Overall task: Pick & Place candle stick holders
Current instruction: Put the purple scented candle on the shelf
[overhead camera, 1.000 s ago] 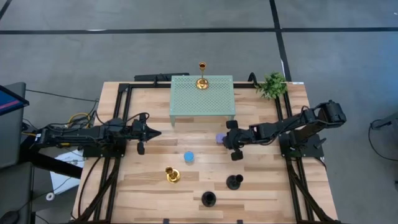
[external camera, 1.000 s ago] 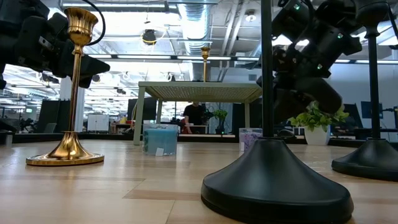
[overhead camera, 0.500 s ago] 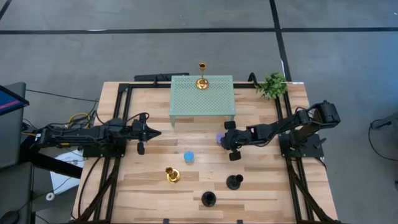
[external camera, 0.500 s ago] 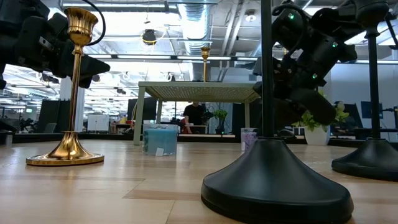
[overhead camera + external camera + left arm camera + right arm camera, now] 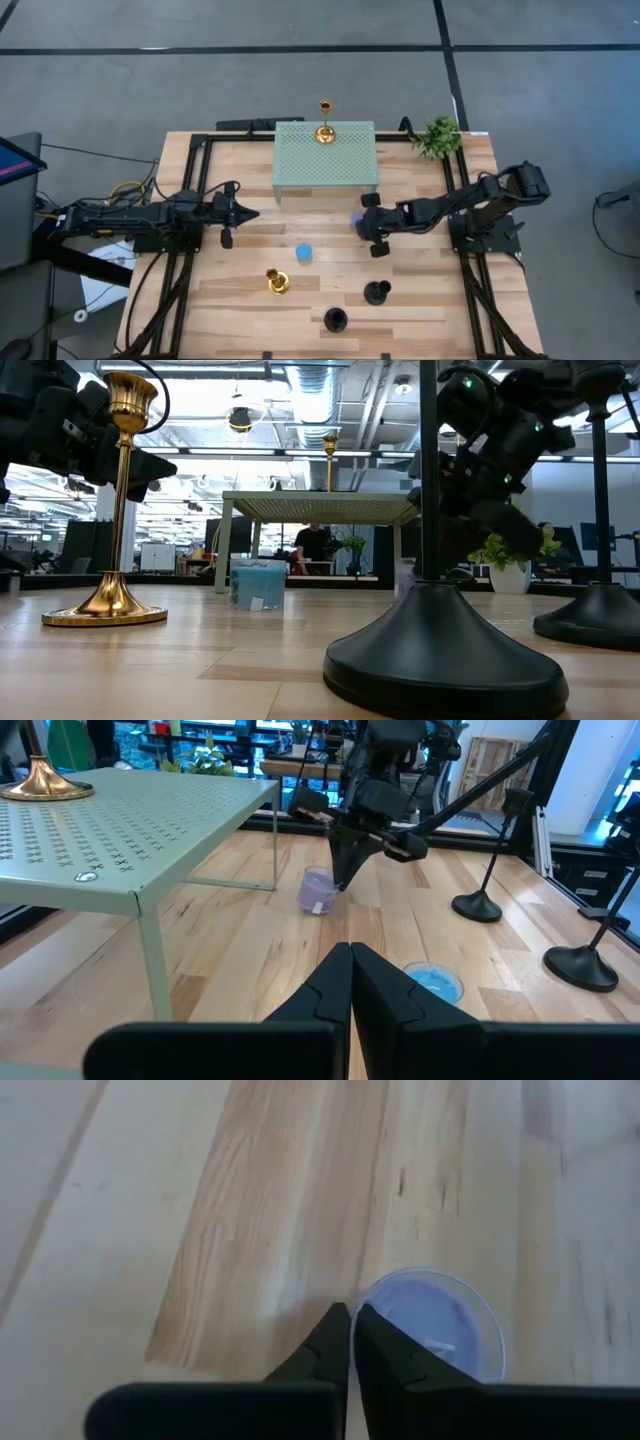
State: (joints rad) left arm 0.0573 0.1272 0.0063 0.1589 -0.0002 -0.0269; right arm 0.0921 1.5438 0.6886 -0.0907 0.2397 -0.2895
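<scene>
The purple holder (image 5: 354,222) stands on its base on the table in front of the pale green stand. My right gripper (image 5: 360,224) is shut, with its tips at this holder's rim; the holder also shows in the right wrist view (image 5: 432,1325). My left gripper (image 5: 255,212) is shut and empty at the table's left. The blue holder (image 5: 303,252), a gold holder (image 5: 277,282) and two black holders (image 5: 376,292) (image 5: 335,320) stand on the table. A second gold holder (image 5: 324,130) stands on the stand. My right gripper's shut fingertips (image 5: 345,1320) stand at the purple holder's rim (image 5: 372,1312), slanting down from the table's right. They grip it. The holder stands upright on the table.
The pale green perforated stand (image 5: 326,160) takes up the far middle of the table. A small green plant (image 5: 437,136) sits at the far right corner. Black frame rails run along both sides of the table.
My right gripper has gone a little toward the table's left, closer to the purple holder, and its fingers have just shut. The holders stand where they were.
</scene>
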